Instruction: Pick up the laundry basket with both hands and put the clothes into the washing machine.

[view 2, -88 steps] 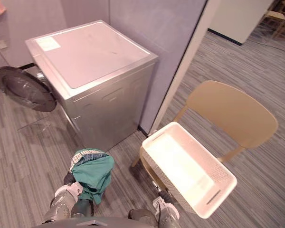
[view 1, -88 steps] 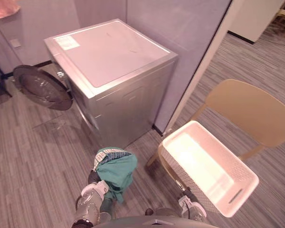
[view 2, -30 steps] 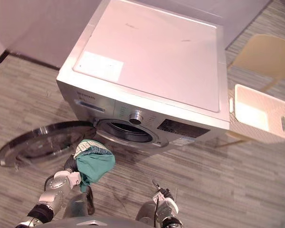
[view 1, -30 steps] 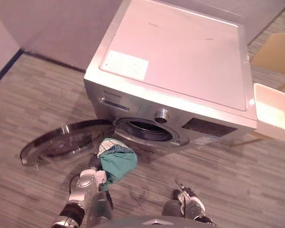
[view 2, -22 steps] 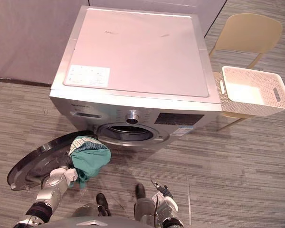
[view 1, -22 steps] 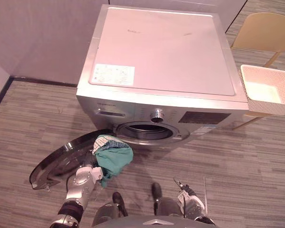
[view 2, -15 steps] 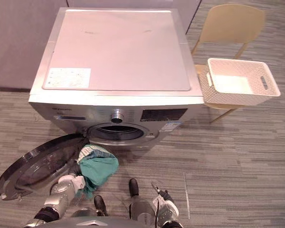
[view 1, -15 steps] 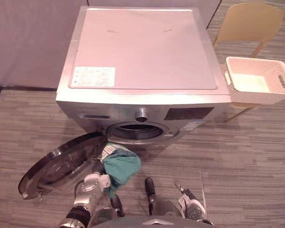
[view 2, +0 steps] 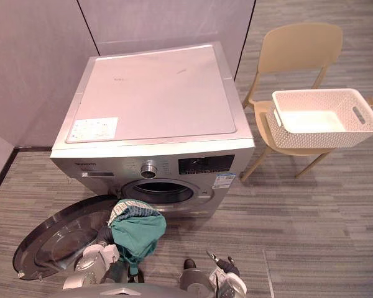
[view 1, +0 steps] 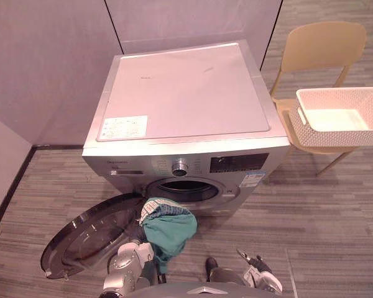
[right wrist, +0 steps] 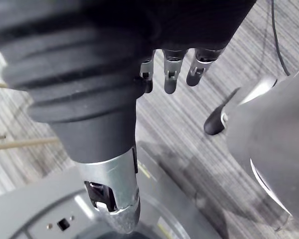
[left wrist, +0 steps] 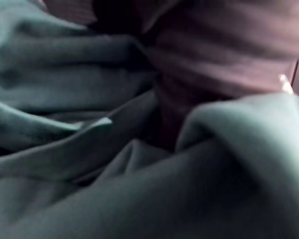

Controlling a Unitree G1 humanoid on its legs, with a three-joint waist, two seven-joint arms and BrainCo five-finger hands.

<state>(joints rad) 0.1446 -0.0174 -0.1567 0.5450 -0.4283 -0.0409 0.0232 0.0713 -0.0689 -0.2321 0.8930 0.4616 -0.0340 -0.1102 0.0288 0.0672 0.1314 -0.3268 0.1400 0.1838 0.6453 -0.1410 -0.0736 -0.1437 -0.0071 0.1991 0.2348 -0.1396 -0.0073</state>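
A bundle of green clothes [view 1: 168, 227] with a striped band sits bunched in my left hand [view 1: 138, 234], low in front of the silver washing machine [view 1: 183, 99]. Green folds of the clothes [left wrist: 114, 189] press close against the hand in the left wrist view. The bundle hangs just before the round drum opening [view 1: 186, 187], beside the open door [view 1: 87, 239] that swings out to the left. My right hand [right wrist: 169, 69] hangs low by my side, fingers relaxed and holding nothing. The white laundry basket [view 1: 339, 115] rests on a beige chair [view 1: 323, 45] right of the machine.
Grey partition walls [view 1: 50, 62] stand behind and left of the machine. Striped grey floor [view 1: 336, 211] spreads in front and to the right. The open door takes up floor room at the lower left.
The whole picture has swung as the camera came round to face the machine's front. The green bundle stays in my left hand, now close before the drum opening.
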